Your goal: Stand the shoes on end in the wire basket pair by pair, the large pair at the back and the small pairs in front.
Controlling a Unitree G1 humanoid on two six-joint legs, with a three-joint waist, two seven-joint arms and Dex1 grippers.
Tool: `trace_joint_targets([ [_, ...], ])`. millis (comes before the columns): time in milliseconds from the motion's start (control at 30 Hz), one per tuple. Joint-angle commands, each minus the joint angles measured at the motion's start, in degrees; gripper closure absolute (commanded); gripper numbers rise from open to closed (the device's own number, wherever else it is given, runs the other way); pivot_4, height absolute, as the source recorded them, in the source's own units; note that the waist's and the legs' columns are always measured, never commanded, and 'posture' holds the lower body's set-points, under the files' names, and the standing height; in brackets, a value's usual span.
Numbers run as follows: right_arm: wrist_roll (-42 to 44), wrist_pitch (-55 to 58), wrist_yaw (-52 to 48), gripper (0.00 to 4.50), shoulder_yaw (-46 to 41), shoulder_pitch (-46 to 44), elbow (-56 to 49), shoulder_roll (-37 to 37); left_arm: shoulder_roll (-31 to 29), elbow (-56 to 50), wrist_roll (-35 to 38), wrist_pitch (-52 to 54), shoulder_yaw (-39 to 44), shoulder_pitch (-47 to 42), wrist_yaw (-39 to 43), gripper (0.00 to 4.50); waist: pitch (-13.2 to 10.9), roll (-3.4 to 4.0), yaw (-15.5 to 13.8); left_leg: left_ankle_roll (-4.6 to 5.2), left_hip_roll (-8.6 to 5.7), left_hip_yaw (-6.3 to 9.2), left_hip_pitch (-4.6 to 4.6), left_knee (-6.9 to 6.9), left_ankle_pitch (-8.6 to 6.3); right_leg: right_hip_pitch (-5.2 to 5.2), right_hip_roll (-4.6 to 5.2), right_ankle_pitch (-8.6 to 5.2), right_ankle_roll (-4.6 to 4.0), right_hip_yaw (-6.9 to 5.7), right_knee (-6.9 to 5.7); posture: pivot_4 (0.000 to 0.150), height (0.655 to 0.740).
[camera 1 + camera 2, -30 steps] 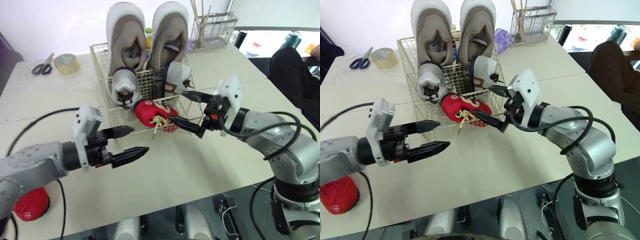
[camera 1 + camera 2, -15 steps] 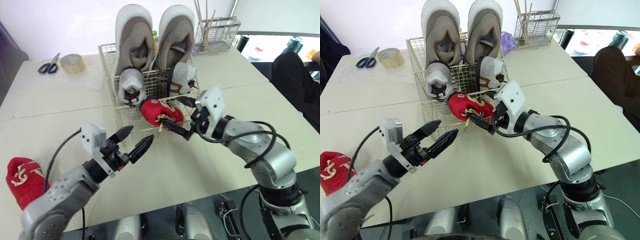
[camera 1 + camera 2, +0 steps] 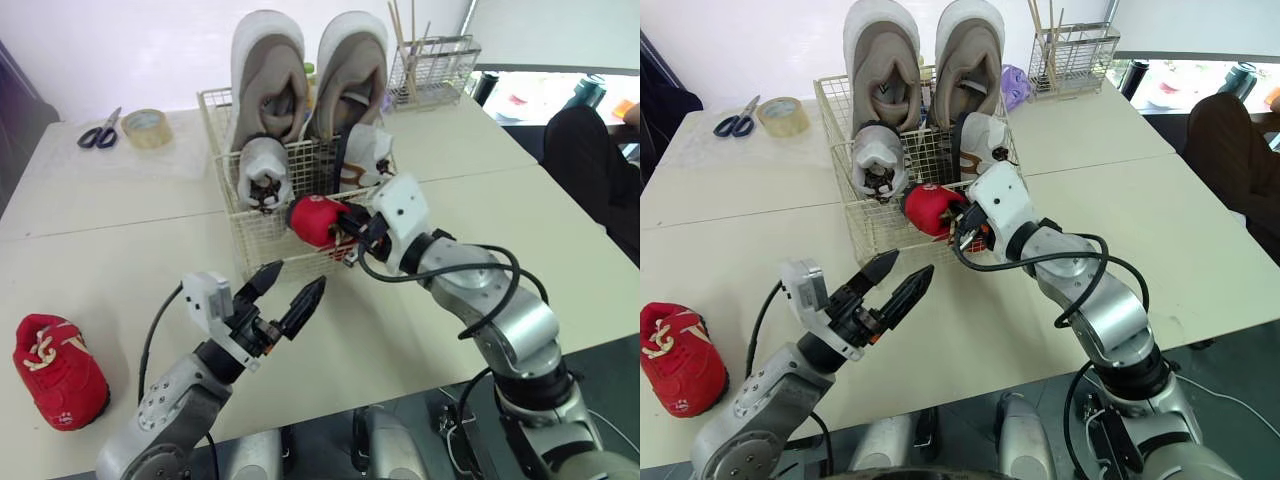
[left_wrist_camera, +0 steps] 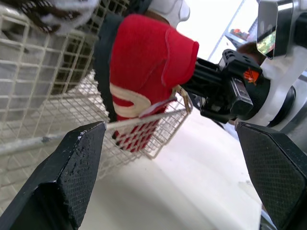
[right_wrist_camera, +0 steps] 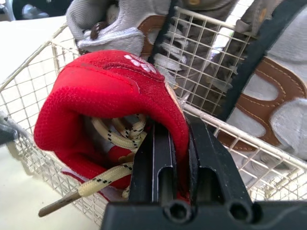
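From the head views, the wire basket (image 3: 262, 243) on the counter (image 3: 120, 240) already holds the large beige pair (image 3: 268, 75) standing on end at the back and a small white-and-grey pair (image 3: 265, 170) just before them. One red shoe (image 3: 316, 220) is at the basket's front, pinched by the right gripper (image 3: 352, 224); its mate (image 3: 58, 370) lies flat on the counter, well apart, so I judge the last small pair only half placed. The left gripper (image 3: 297, 277) hovers empty over the counter, spread wide. Left wrist view: black cross-hatched fingers (image 4: 72, 163) frame the red shoe, soft cloth against thin cream wire mesh. Right wrist view: the fingers (image 5: 160, 163) are closed on the shoe's padded collar; speckled cream laces dangle out.
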State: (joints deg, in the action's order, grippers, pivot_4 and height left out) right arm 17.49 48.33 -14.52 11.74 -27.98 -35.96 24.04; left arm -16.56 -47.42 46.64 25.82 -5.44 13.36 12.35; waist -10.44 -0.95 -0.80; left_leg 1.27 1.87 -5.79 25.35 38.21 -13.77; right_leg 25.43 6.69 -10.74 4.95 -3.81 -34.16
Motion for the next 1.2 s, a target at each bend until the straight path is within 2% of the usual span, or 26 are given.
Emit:
trace_joint_targets([
  [33,-1.6,3.0,4.8,4.45,-6.2,3.3,-6.9,-1.1,0.2,-0.1,0.2,-0.6,-0.5,-0.8,1.7,0.0,0.0,0.0,0.0,0.01,0.0,0.02,0.01,0.0,0.0,0.0,0.01,0.0,0.0,0.0,0.01,0.15,0.74],
  [267,-4.3,10.7,13.4,4.45,-13.3,8.0,-14.3,-6.1,-0.7,3.3,1.1,0.6,-0.9,-4.0,4.8,0.0,0.0,0.02,0.0,0.03,0.01,0.08,0.03,0.0,-0.02,0.03,0.04,0.0,0.0,-0.01,0.02,0.15,0.74],
  [633,-1.7,19.7,15.1,4.45,-18.1,7.7,-12.1,-14.6,-1.9,2.0,-1.5,0.7,-0.5,-4.4,5.1,0.0,0.0,0.04,0.0,0.03,0.01,0.23,0.02,-0.02,-0.03,-0.01,0.04,-0.01,0.0,-0.02,0.04,0.15,0.74],
  [667,-1.5,19.9,14.9,3.69,-18.4,7.6,-11.8,-14.8,-2.1,1.6,-1.9,0.7,-0.4,-4.1,4.9,0.0,0.0,0.04,0.1,0.03,0.01,0.23,0.02,-0.02,-0.03,-0.01,0.04,-0.01,0.0,-0.01,0.04,0.15,0.74],
  [700,-1.4,20.1,14.7,3.37,-18.3,7.6,-11.6,-14.8,-2.4,1.2,-2.2,0.6,-0.3,-3.8,4.9,0.0,0.0,0.05,0.2,0.03,0.01,0.23,0.02,-0.02,-0.03,-0.01,0.04,-0.01,0.0,-0.02,0.04,0.15,0.74],
  [800,-1.4,19.7,13.8,1.85,-17.9,7.9,-12.1,-13.6,-2.9,0.4,-2.4,0.4,0.3,-2.7,4.8,0.0,0.2,0.23,0.5,0.03,0.03,0.19,0.01,-0.04,-0.04,0.01,0.04,-0.01,0.0,-0.01,0.05,0.15,0.74],
  [867,-0.8,17.5,10.8,0.89,-17.4,9.5,-13.3,-10.3,-3.0,0.2,-2.3,0.3,0.4,-1.9,4.8,0.0,0.2,0.31,0.6,0.02,0.04,0.2,-0.01,-0.08,-0.05,0.03,0.04,-0.01,0.0,-0.02,0.05,0.15,0.74],
  [967,2.1,13.9,4.5,0.89,-19.2,12.4,-16.4,-5.7,-3.3,0.1,-2.0,0.3,0.9,-1.2,5.3,0.0,0.3,0.37,0.6,0.02,0.04,0.21,-0.01,-0.13,-0.05,0.04,0.03,-0.03,0.03,-0.02,0.08,0.15,0.74],
  [1067,6.2,8.2,-5.4,0.89,-25.2,19.2,-19.6,1.1,-4.1,0.1,-1.6,0.6,1.7,-0.8,5.7,0.0,0.3,0.38,0.2,0.03,0.04,0.22,0.0,-0.13,-0.06,0.03,0.04,-0.06,0.07,-0.02,0.11,0.15,0.74],
  [1133,8.0,4.0,-11.2,0.89,-29.7,23.4,-18.4,5.3,-4.7,-0.1,-0.9,0.9,2.4,-0.5,5.9,0.0,0.3,0.38,0.1,0.05,0.03,0.23,0.01,-0.13,-0.08,0.02,0.05,-0.09,0.11,-0.02,0.13,0.15,0.74],
  [1200,11.4,2.0,-14.5,0.89,-32.6,23.5,-16.2,6.9,-5.4,-0.5,-0.3,1.1,3.1,-0.1,6.1,0.0,0.3,0.39,0.4,-0.07,0.03,0.21,0.0,-0.13,-0.16,0.0,0.06,-0.1,0.13,-0.01,0.16,0.15,0.74],
])
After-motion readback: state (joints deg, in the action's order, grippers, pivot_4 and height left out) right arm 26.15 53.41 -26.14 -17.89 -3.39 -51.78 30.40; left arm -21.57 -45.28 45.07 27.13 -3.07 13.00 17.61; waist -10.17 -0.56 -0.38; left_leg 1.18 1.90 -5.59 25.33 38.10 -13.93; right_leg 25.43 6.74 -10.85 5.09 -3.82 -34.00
